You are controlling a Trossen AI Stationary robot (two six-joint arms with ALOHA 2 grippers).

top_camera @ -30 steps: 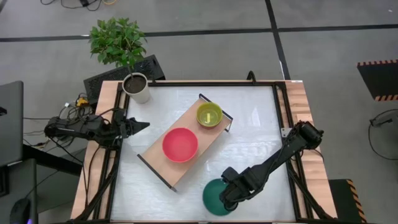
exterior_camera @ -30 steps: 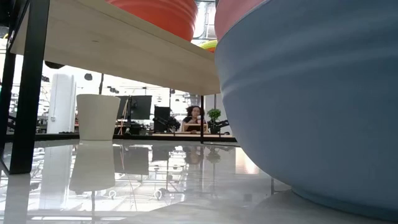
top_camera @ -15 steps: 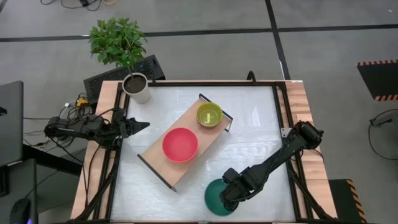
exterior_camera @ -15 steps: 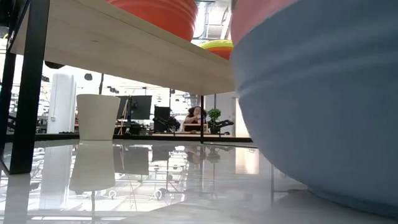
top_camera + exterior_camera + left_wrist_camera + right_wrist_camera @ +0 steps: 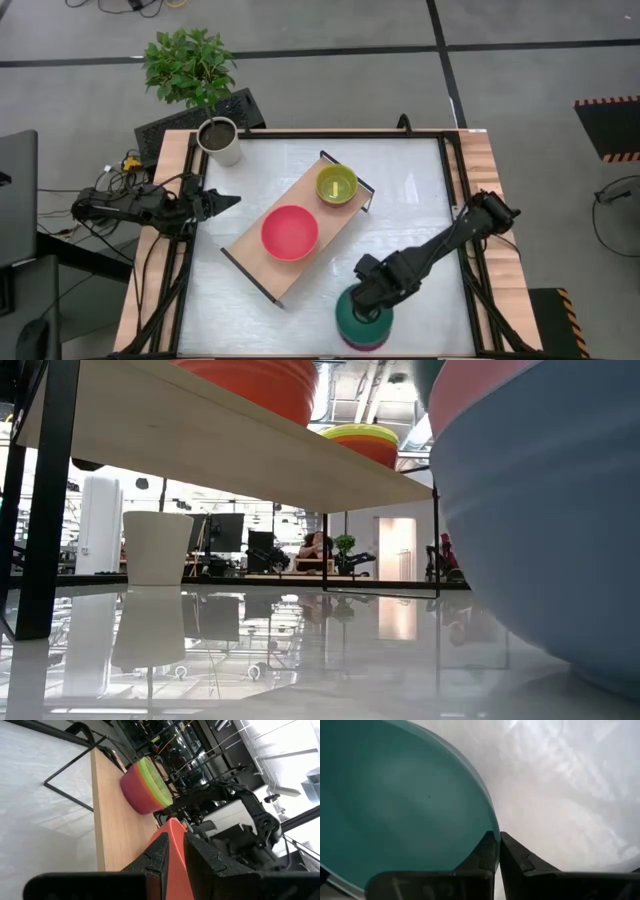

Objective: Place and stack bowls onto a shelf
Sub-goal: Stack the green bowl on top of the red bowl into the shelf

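A stack of larger bowls stands near the table's near edge, a teal bowl [image 5: 360,312] on top, a pink one's rim [image 5: 362,344] below it, and a blue one [image 5: 545,530] at the bottom. My right gripper [image 5: 366,297] is shut on the teal bowl [image 5: 405,805]. The shelf [image 5: 335,212] lies slantwise mid-table. It carries a red bowl [image 5: 290,232] and a yellow-green bowl [image 5: 337,184] nested in a small red one [image 5: 372,452]. My left gripper [image 5: 228,203] waits open at the table's left edge, pointing at the shelf. My right gripper has the teal bowl's rim [image 5: 494,826] between its two fingers, one finger [image 5: 487,852] inside the bowl and the other [image 5: 516,856] outside. The fingers come from above, pointing straight down. The teal bowl is being lifted out of the stack.
A white plant pot [image 5: 219,141] with soil stands at the table's far left corner. Bare tabletop [image 5: 420,200] lies between the shelf and the right edge. Black frames [image 5: 250,280] close the shelf's short ends.
My right gripper has shut on the teal bowl's rim. The stack has slid a little toward the table's right edge, and the pink rim now shows under the teal bowl on its near side.
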